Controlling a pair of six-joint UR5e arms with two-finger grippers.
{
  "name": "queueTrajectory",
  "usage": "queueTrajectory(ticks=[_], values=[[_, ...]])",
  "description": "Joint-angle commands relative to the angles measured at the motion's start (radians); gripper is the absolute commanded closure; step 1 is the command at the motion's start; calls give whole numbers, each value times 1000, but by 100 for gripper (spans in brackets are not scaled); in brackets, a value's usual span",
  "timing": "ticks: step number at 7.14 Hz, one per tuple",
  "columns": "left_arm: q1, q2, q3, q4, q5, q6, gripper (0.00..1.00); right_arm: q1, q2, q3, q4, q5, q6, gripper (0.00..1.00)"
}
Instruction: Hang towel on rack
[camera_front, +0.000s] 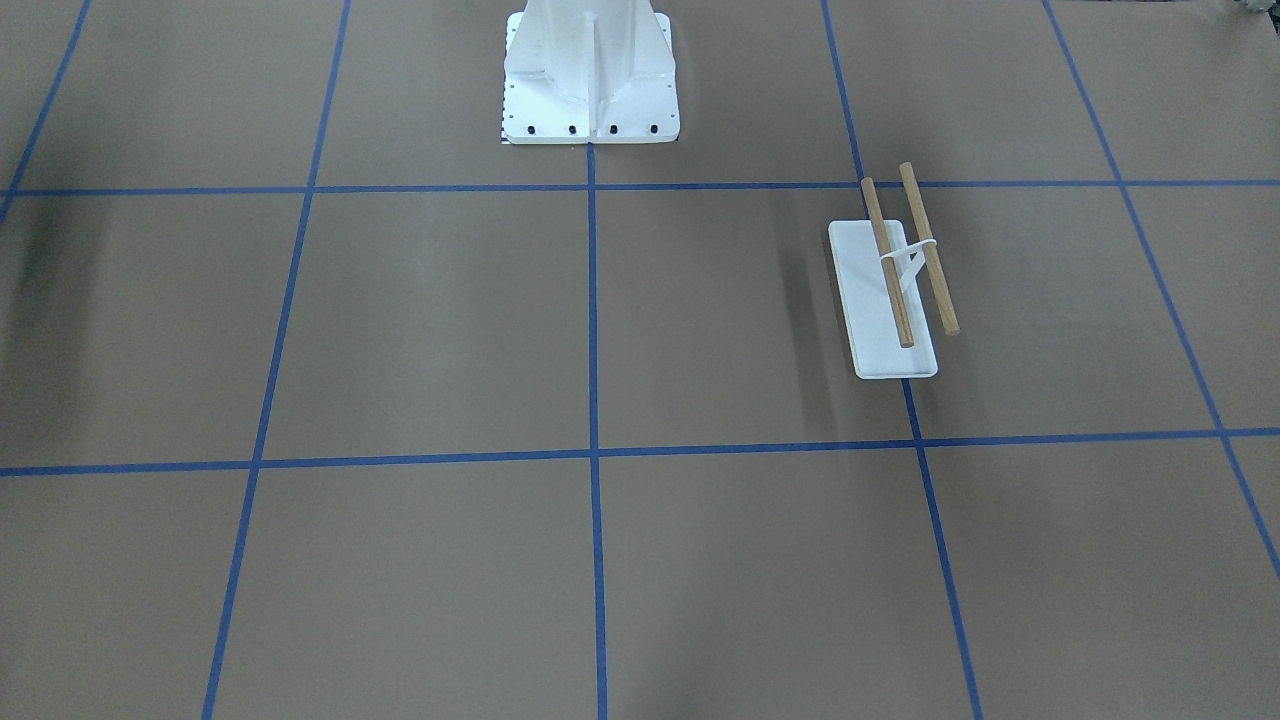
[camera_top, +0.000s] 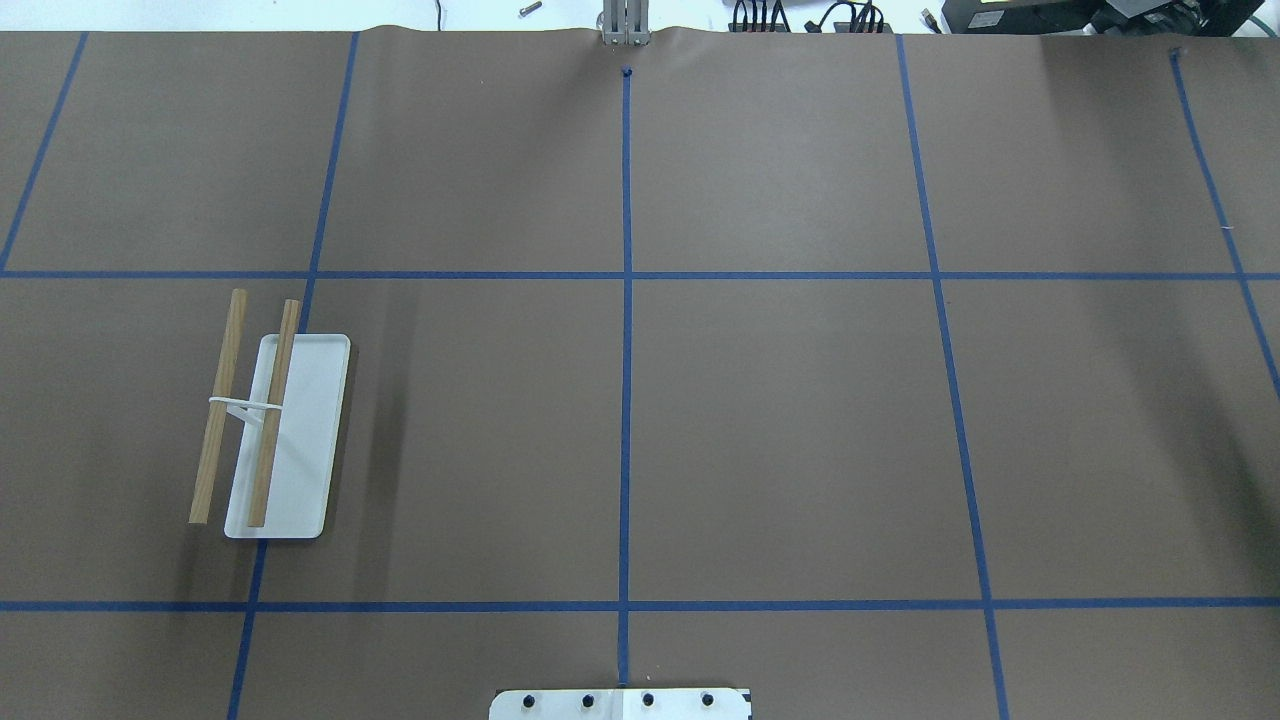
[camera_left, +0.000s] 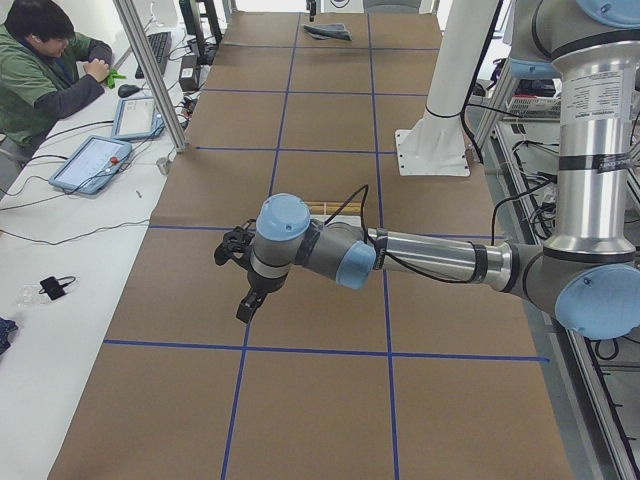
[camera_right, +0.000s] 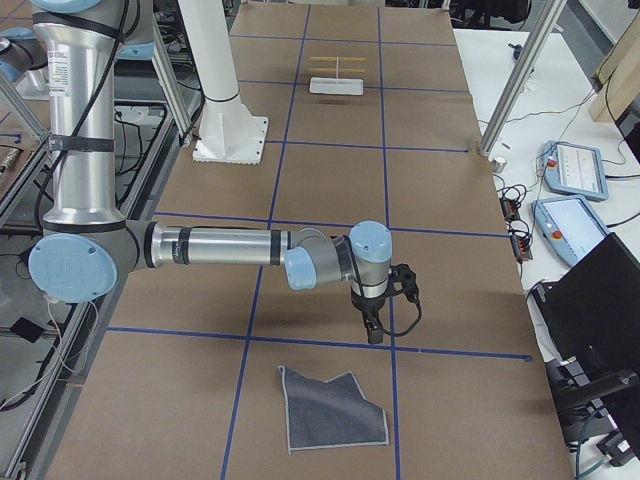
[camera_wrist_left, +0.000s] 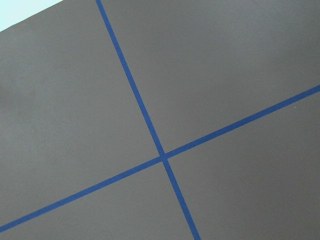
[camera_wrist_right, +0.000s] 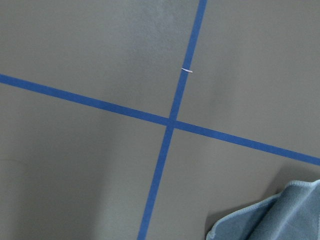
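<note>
— At the table's right end, what lies flat?
— The towel (camera_right: 330, 412), dark grey and unevenly spread. The right gripper (camera_right: 376, 336) hangs near it, not touching.
— And the rack (camera_top: 310, 440)?
— It stands well apart, toward the left end, with both rods bare.
— The fingers?
— Both the right and the left gripper (camera_left: 244, 314) show only from the side, so I cannot tell whether the fingers are apart or together.
— Progress?
— None, by my judgement: grasp, carry and drape all remain.

Brown table (camera_top: 780, 430), blue tape grid (camera_top: 626, 400) — white side bench (camera_left: 60, 340) with tablets (camera_left: 92, 163), seated operator (camera_left: 40, 70) in green.
</note>
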Motion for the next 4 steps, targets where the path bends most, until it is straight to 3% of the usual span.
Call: queueTrajectory(ticks=[1, 2, 4], values=[[2, -2, -2, -5, 0, -3, 0, 0, -38, -199, 272, -7, -1, 0], [2, -4, -2, -7, 1, -5, 0, 0, -42, -275, 347, -7, 4, 0], [0, -4, 1, -5, 0, -8, 0, 0, -47, -305, 379, -68, 2, 1]])
